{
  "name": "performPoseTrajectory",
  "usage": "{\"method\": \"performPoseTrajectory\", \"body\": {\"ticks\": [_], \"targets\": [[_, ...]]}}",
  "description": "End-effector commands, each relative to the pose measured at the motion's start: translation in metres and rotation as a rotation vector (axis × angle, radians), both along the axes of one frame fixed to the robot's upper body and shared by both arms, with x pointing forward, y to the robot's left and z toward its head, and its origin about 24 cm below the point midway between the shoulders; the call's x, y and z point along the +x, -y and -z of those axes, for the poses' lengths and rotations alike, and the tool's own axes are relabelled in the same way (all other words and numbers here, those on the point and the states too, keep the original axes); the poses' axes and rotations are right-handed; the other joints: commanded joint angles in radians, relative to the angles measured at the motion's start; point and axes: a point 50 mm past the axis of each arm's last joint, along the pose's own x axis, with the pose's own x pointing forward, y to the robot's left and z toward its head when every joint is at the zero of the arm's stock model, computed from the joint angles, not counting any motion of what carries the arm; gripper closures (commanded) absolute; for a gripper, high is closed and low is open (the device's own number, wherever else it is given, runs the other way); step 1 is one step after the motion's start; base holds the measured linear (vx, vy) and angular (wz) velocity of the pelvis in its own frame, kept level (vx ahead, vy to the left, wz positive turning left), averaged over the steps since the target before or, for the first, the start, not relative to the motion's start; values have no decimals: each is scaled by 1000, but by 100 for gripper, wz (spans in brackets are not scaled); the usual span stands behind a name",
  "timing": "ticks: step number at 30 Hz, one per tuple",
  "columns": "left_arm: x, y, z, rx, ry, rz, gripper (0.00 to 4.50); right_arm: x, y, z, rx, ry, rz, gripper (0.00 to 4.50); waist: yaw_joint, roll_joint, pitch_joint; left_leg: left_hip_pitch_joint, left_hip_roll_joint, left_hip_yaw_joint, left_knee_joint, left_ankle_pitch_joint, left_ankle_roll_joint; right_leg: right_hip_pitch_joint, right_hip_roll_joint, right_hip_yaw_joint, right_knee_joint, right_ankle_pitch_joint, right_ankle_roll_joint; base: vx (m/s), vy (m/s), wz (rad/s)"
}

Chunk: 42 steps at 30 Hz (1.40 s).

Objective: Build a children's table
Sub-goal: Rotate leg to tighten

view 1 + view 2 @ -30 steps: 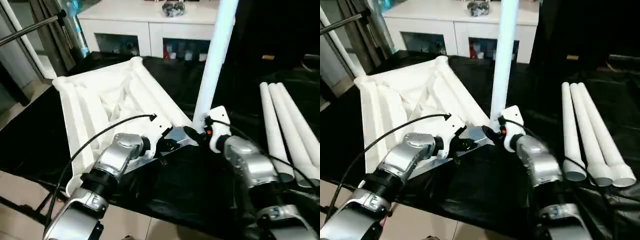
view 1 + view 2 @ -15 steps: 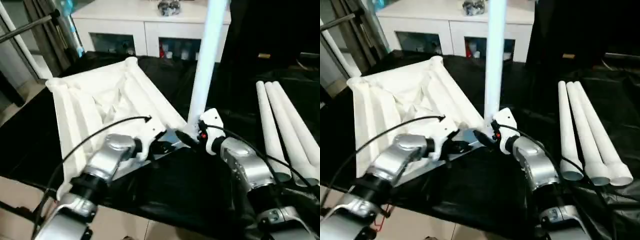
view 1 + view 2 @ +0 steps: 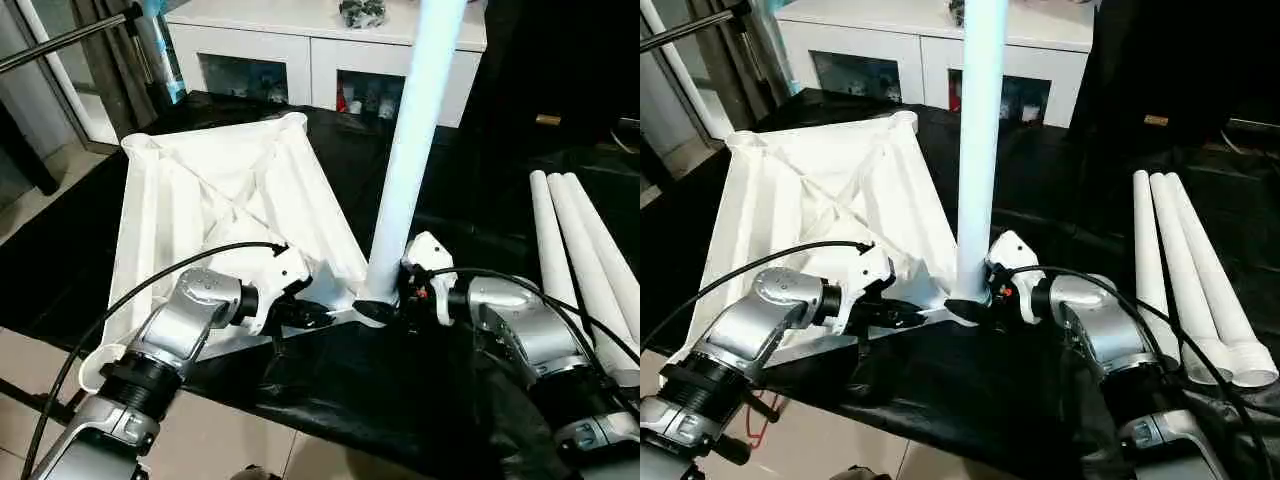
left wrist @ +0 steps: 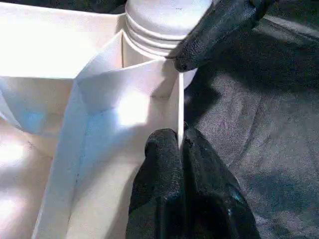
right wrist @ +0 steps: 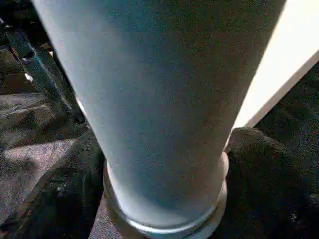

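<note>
Left-eye view has the children's tabletop (image 3: 215, 215) lying ribbed side up on the black-draped bench (image 3: 400, 400), one leg (image 3: 410, 150) standing upright in its near corner socket (image 4: 164, 25). Three more legs (image 3: 585, 250) lie together well to the right. The left gripper (image 4: 180, 144) has its jaws pinching the thin rim wall just beside that socket. The right gripper (image 3: 385, 305) has its jaws spread around the foot of the standing leg. To seat the leg well, the left should probably brace the rim while the right keeps the leg plumb and turns or presses it home without tilting.
</note>
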Motion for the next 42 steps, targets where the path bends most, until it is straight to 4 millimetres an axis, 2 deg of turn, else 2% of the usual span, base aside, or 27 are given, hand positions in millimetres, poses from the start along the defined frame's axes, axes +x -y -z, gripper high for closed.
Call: {"method": "performPoseTrajectory", "body": {"ticks": [1,3,5,6,7,8,9,11,13,16,18,19,21,22,24,27,29,30,31,32,33,34,35,36,37,40,42], "targets": [[-11,21,-2,-45,-29,141,450,-2,-5,-3,32,5,-29,82,0,-6,-65,18,62,-21,-67,-145,67,49,-88,52,-67,-83,-254,0,0,0],[-12,21,-1,-43,-31,146,450,-4,-6,-2,36,1,-34,110,0,-4,-65,19,62,-21,-66,-145,69,49,-88,52,-68,-82,-255,0,0,0],[-12,19,-1,-40,-32,145,450,-7,-8,0,47,-11,-40,121,1,-5,-66,19,62,-22,-66,-138,72,51,-89,52,-66,-73,-257,0,0,0],[-12,19,0,-37,-31,140,450,-7,-9,1,51,-16,-38,121,2,6,-66,21,64,-23,-67,-148,69,48,-86,50,-68,-70,-259,0,0,0],[-10,18,1,-27,-28,114,450,-8,-10,3,56,-22,-20,128,-1,9,-65,21,64,-24,-68,-166,65,48,-85,49,-69,-70,-263,0,0,0],[-10,18,1,-27,-28,113,450,-8,-10,3,56,-22,-19,151,-1,6,-65,20,63,-24,-68,-170,62,49,-86,50,-68,-72,-265,0,0,0],[-9,19,1,-27,-28,101,450,-7,-11,4,58,-25,-7,151,0,6,-65,21,62,-24,-68,-176,58,50,-88,50,-68,-87,-265,0,0,0],[0,23,2,-45,-8,-15,450,2,-10,12,30,-5,148,165,-2,8,-62,23,61,-23,-69,-185,47,47,-87,51,-72,-114,-263,0,0,0],[4,26,3,-48,-2,-64,450,6,-9,16,19,-11,229,176,-9,10,-61,23,60,-26,-74,-217,20,49,-87,50,-77,-170,-251,0,0,0],[14,39,6,-37,13,-203,450,16,-18,29,15,-49,453,178,-17,11,-56,27,58,-28,-77,-255,3,46,-88,50,-84,-227,-237,0,0,0],[20,49,6,-38,23,-258,450,19,-25,35,1,-69,548,178,-25,10,-50,32,52,-27,-78,-304,-9,42,-89,50,-95,-321,-215,0,0,0],[23,55,5,-38,36,-282,450,20,-30,40,-20,-87,590,178,-31,8,-50,33,50,-32,-79,-325,-17,43,-91,49,-102,-389,-190,0,0,0],[25,61,4,-40,47,-301,450,21,-36,43,-34,-102,623,178,-34,9,-50,37,50,-32,-80,-335,-17,38,-89,50,-106,-399,-179,0,0,0],[26,64,3,-41,51,-307,450,22,-39,44,-37,-106,634,178,-33,9,-51,36,51,-33,-80,-333,-15,41,-91,51,-106,-399,-177,0,0,0],[26,67,2,-49,54,-303,450,22,-43,45,-30,-107,633,110,-33,6,-51,33,51,-31,-81,-329,-5,40,-91,51,-108,-400,-171,0,0,0],[22,73,0,-72,64,-246,450,23,-50,39,32,-107,606,104,-33,11,-52,32,53,-32,-84,-328,1,40,-90,52,-106,-391,-166,0,0,0],[18,68,2,-76,61,-198,450,25,-45,34,28,-64,576,74,-34,12,-52,32,54,-32,-85,-336,-1,38,-89,52,-106,-387,-167,0,0,0],[17,67,2,-77,62,-181,450,26,-43,32,28,-51,567,74,-33,13,-53,32,54,-34,-85,-337,0,39,-91,52,-105,-384,-168,0,0,0],[14,64,3,-78,54,-157,450,26,-40,30,31,-38,551,74,-33,20,-55,30,55,-33,-85,-326,3,40,-91,54,-102,-349,-175,0,0,0],[12,61,3,-83,49,-131,450,26,-36,26,38,-24,524,74,-33,20,-56,28,56,-33,-85,-318,4,42,-91,53,-101,-329,-179,0,0,0],[9,58,3,-90,40,-100,450,26,-32,21,44,-6,484,74,-30,14,-60,25,56,-31,-83,-287,16,48,-90,54,-96,-273,-189,0,0,0],[6,54,3,-91,30,-73,450,24,-28,17,50,11,440,74,-28,20,-62,23,57,-30,-81,-265,22,49,-91,55,-91,-238,-197,0,0,0],[5,51,3,-90,27,-53,450,23,-26,14,54,22,402,74,-28,18,-67,18,57,-28,-77,-214,40,54,-89,54,-83,-154,-213,0,0,0],[3,47,2,-91,21,-28,450,19,-22,10,64,29,347,74,-26,20,-70,20,57,-27,-74,-192,50,52,-88,53,-79,-116,-223,0,0,0],[2,44,2,-90,17,-9,450,16,-20,7,73,31,302,74,-19,19,-71,18,58,-24,-69,-152,81,54,-87,52,-72,-41,-245,0,0,0],[-1,34,1,-79,-2,46,450,4,-10,-1,89,17,155,74,-5,24,-75,15,61,-24,-63,-111,109,55,-86,49,-64,6,-251,0,0,0],[-3,30,1,-74,-8,65,450,0,-6,-2,86,10,108,74,2,24,-70,17,63,-22,-66,-139,109,49,-85,47,-68,-32,-254,0,0,0]]}}
